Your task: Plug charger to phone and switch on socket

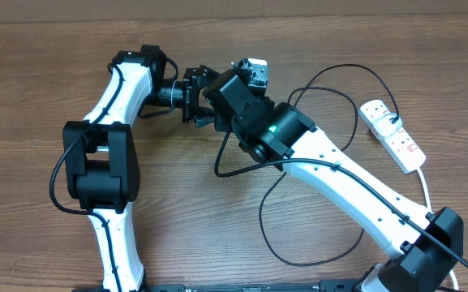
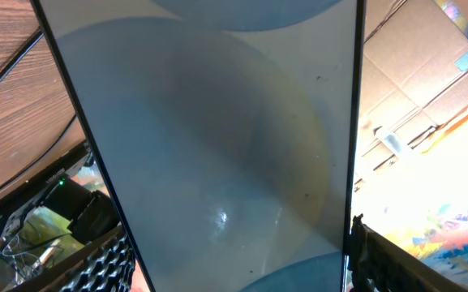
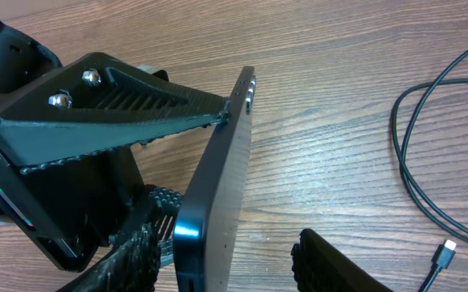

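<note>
Phone (image 3: 217, 186) is up off the table (image 1: 39, 186), held on its thin edge. It's the left gripper (image 1: 199, 102) that has it, jaws clamped across the two long edges, the screen (image 2: 217, 146) filling the left wrist view. Right gripper (image 3: 234, 261) is alongside, its fingers (image 3: 331, 264) part open. One is close by the phone's near end, the other well clear, and there's nothing in its grasp.

Now the bit that matters. The charger (image 3: 408, 154) loops over the table to the right of the phone. Its connector (image 3: 444, 253) lies flat down there, right of the right gripper's open fingers and lower than the lifted phone. Right arm is plainly the nearer one, and the only free one.

The phone's long axis runs near to far in the right wrist view. So the plug, I'd say, has to be picked up and turned to meet one short end; which end carries the port I can't tell. Socket (image 1: 392, 134) sits far right, well apart, and its switch (image 1: 413, 148) looks like a later job.
</note>
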`<state>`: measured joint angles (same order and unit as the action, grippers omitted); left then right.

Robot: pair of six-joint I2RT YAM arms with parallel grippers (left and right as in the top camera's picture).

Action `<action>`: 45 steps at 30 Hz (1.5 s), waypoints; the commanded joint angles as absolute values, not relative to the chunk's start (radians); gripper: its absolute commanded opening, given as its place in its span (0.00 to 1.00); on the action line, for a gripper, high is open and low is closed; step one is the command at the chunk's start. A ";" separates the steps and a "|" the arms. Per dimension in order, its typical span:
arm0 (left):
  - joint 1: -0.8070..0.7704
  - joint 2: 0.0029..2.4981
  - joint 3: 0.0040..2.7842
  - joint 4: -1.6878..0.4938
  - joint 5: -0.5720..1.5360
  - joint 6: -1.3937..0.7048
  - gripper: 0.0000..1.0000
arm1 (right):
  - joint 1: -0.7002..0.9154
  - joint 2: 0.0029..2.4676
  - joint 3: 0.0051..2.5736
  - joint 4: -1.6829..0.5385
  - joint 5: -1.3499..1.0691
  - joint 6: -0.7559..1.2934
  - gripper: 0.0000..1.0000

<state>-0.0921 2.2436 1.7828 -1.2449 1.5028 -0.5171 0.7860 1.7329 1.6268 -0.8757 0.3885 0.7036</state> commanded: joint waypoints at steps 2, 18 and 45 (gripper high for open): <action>-0.094 2.248 1.811 -1.244 1.538 -0.493 0.76 | 0.784 1.759 1.647 -0.869 0.407 0.710 0.54; -0.094 2.248 1.811 -1.243 1.535 -0.493 0.76 | 0.784 1.780 1.652 -0.854 0.445 0.707 0.48; -0.216 2.164 1.929 -1.048 0.680 -0.448 1.00 | 0.233 1.780 1.650 -1.054 0.031 0.541 0.83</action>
